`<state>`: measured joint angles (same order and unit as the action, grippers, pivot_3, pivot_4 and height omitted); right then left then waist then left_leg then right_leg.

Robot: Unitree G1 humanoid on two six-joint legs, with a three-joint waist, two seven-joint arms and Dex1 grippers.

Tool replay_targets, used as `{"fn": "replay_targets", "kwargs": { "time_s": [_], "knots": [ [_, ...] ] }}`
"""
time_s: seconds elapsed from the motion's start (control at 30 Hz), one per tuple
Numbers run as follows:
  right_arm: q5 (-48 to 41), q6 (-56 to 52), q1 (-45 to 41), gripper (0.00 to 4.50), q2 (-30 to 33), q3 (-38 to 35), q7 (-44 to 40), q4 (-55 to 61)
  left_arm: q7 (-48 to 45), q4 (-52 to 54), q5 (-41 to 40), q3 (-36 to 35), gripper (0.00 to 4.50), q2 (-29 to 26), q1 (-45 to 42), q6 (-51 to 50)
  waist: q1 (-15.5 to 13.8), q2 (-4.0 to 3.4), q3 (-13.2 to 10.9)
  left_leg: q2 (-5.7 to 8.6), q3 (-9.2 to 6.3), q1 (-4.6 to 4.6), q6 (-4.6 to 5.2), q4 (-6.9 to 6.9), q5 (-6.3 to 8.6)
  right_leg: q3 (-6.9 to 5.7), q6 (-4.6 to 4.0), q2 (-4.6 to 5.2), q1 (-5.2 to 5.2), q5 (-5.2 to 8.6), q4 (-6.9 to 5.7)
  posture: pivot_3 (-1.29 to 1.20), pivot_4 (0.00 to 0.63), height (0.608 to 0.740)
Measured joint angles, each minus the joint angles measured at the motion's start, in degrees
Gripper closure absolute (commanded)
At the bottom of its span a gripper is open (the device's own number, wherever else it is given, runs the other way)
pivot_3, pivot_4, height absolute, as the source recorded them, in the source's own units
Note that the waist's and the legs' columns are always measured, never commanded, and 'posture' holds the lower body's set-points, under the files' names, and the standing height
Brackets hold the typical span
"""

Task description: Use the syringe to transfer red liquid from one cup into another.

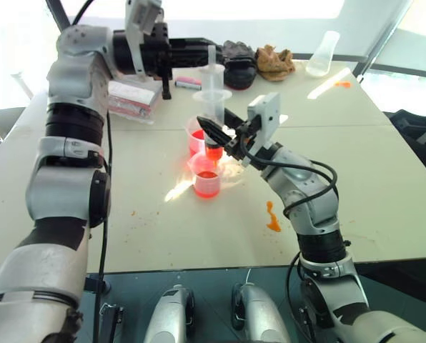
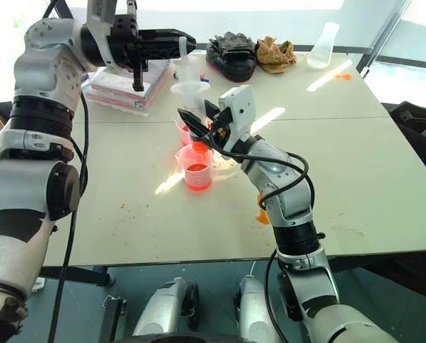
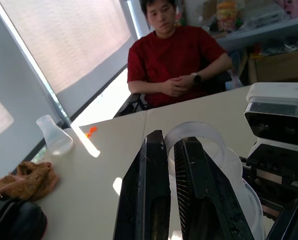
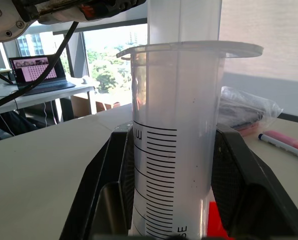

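Syringe upright over the cups, only the right fingers clamped on it.

Left gripper (image 1: 199, 51) reaches in level at 11 o'clock on the tabletop (image 1: 356, 171); its fingers (image 3: 154, 200) are nearly together by the white plunger at the top of the syringe (image 1: 212, 93). The syringe stands upright, tip down in the handled measuring cup (image 1: 196, 136). The smaller handleless cup (image 1: 206, 175) sits touching that cup on the near side, and both hold red liquid (image 1: 207, 184). Right gripper (image 1: 220, 136) comes up from 5 o'clock, its fingers (image 4: 114, 190) closed against either side of the scaled barrel. Beyond, a person in a red shirt (image 3: 174, 55) sits at the right edge.
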<state>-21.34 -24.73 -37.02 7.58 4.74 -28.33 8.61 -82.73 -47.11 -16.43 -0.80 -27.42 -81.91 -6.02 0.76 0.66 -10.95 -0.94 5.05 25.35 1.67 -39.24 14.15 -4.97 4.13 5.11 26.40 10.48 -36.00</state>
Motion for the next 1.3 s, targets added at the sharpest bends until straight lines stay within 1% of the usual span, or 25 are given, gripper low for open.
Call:
{"fn": "replay_targets", "kwargs": {
  "time_s": [0.17, 0.3, 0.6, 0.77, 1.3],
  "knots": [
    [-0.14, -0.09, 0.02, 3.00, -0.71, -0.09, 0.04, 0.00, -0.91, 0.60, 0.57, -0.01, 4.47, -0.06, -0.07, 0.19, 0.05, 0.00, 0.00, -0.01, -0.01, 0.00, 0.00, 0.00, 0.00, 0.00, 0.00, 0.00, 0.01, 0.00, 0.00, 0.00, 0.150, 0.740],
    [-0.30, -0.41, -0.01, 3.00, -1.01, -0.40, 0.04, 0.00, -1.21, 3.08, 0.80, -0.01, 4.47, -0.21, 1.25, -0.52, 0.04, 0.00, 0.00, -0.02, -0.02, 0.00, 0.00, 0.00, 0.00, 0.00, 0.00, 0.00, 0.00, 0.00, 0.00, 0.00, 0.150, 0.740],
    [-0.57, -3.64, -0.02, 3.00, -1.03, 1.12, -0.55, -0.08, -0.68, 14.18, 0.49, -0.06, 4.47, -1.23, 9.96, -4.06, 0.04, 0.00, 0.00, -0.03, -0.03, -0.01, 0.00, 0.00, 0.00, 0.01, 0.00, 0.00, 0.00, 0.00, -0.02, 0.00, 0.150, 0.740],
    [-1.27, -3.88, -0.59, 3.00, -0.97, 1.12, -0.51, -0.09, 0.21, 17.64, -0.04, -0.07, 4.47, -1.18, 12.33, -6.05, -0.09, 0.00, 0.00, -0.02, -0.04, 0.00, 0.00, 0.00, 0.00, 0.01, 0.00, 0.01, -0.02, 0.00, -0.01, 0.00, 0.150, 0.740],
    [-5.14, -10.09, -2.80, 3.00, 3.33, 0.99, -0.47, 1.87, 3.33, 22.79, -1.76, -0.22, 4.47, -1.05, 15.91, -9.82, -0.03, 0.00, 0.00, -0.02, -0.05, -0.02, 0.00, -0.01, 0.00, 0.01, 0.00, 0.00, -0.02, 0.00, -0.01, 0.00, 0.150, 0.740]
  ]
}}
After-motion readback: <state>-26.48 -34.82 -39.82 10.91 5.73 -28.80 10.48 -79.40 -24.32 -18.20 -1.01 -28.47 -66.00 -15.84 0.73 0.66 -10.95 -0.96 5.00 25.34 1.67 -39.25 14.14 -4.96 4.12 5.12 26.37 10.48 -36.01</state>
